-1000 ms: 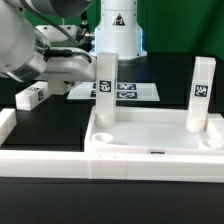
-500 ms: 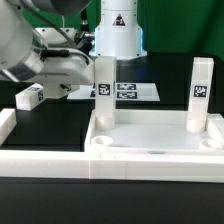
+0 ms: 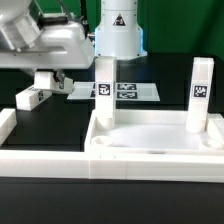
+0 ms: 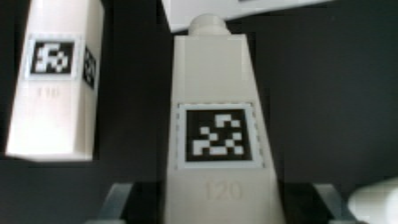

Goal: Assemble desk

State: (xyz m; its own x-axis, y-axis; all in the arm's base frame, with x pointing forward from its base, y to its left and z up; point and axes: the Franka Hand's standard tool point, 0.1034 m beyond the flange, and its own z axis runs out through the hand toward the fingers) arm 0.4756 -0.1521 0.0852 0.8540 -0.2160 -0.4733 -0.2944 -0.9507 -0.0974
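Arm is moving: against the frames of the last second its grey body has shifted a little in the exterior view, and the gripper (image 3: 50, 82) is still hanging above the counter (image 3: 70, 118) on the exterior view's left. In the wrist view the gripped leg (image 4: 222, 110) is running lengthwise away from the camera, tag facing up, and the fingers (image 4: 121, 203) are standing partly closed, one on each side of its near end. I am reading this as a clamp on it, not an empty hover. Whether it is fully clear of the counter I cannot tell. The spare leg (image 3: 32, 97) is lying flat on the counter just beside and below the gripper, and is showing alongside in the wrist view too (image 4: 54, 80). The desk top (image 3: 150, 128) is sitting recess-up toward the exterior view's right, carrying the upright leg (image 3: 105, 88) at one corner and the second upright leg (image 3: 202, 90) at another. The marker board (image 3: 135, 92) is lying behind it and the border rail (image 3: 40, 163) is running in front. Judgement: pickup is done and the carry to a free corner recess is starting. The wrist is pointing roughly downward, so the gripped leg will need turning upright before it is seated.
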